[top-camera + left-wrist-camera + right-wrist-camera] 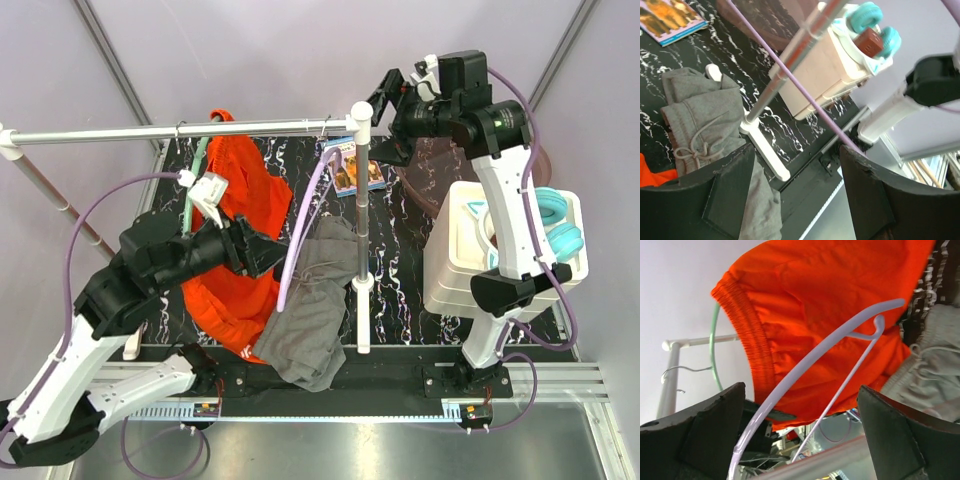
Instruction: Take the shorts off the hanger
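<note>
The orange-red shorts (235,200) hang by their waistband on a green hanger (197,170) from the silver rod (150,131); they also show in the right wrist view (830,300). The grey shorts (315,305) lie crumpled on the black marbled table, drawstring showing (697,117). An empty lilac hanger (305,215) hangs from the rod. My left gripper (275,252) is open and empty between the two pairs (795,165). My right gripper (385,100) is open by the rod's right end; in its view (800,405) the lilac hanger (815,360) crosses between the fingers.
The rack's white upright (360,240) and its foot (765,150) stand mid-table. A white bin (460,250) holding teal headphones (560,235) sits at the right. A magazine (358,170) lies at the back, beside a brown translucent container (430,170).
</note>
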